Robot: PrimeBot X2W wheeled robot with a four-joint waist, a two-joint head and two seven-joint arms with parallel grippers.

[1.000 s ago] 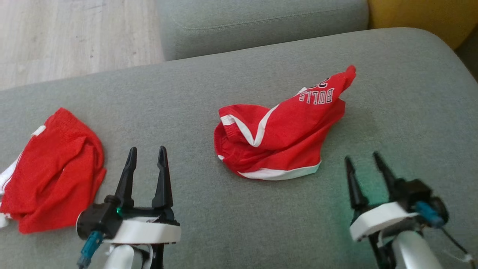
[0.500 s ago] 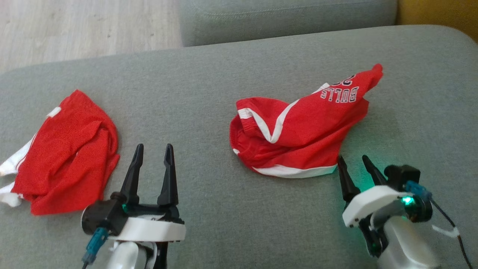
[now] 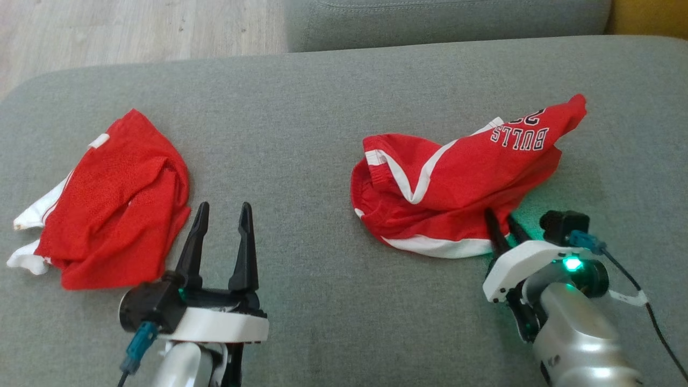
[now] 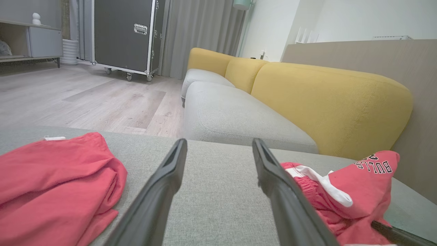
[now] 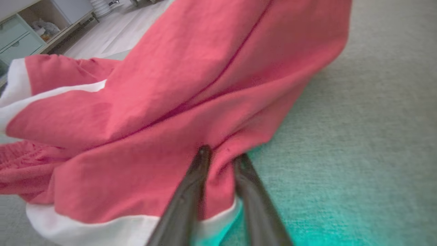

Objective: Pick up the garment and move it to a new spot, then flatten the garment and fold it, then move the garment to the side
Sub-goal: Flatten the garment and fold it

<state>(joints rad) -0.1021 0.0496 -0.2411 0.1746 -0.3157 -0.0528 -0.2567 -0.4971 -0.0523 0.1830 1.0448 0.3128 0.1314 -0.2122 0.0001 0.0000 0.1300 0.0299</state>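
On the grey cushion [image 3: 322,107], right of centre, the garment [image 3: 457,183] lies crumpled: red jersey fabric, white trim in a V, white hem [image 3: 430,246] along the near edge. BULLS lettering [image 3: 518,138] shows upside down on the raised far-right corner. The garment rests on the cushion, not lifted.

The right gripper [image 3: 499,216] is at the garment's near-right edge, just above the hem. In the right wrist view its two dark fingers stand about half open with a fold of red cloth between them, so it is closing on the garment but not yet clamped. The fingertips are partly buried in the fabric. A green glow from the wrist light falls on the cushion beside it.

The left gripper [image 3: 224,209] sits low at centre-left over bare cushion with its fingers spread wide apart, grasping nothing and touching no cloth. It lies between the two cloth piles, well apart from the garment.

A second red garment [image 3: 118,199] lies bunched at the far left of the cushion, white edges showing at its left side, just beside the left gripper and not touching it.

A wooden floor [image 3: 134,27] is visible beyond the cushion at top left. The left wrist view shows a yellow backrest [image 4: 324,102] behind another grey seat.
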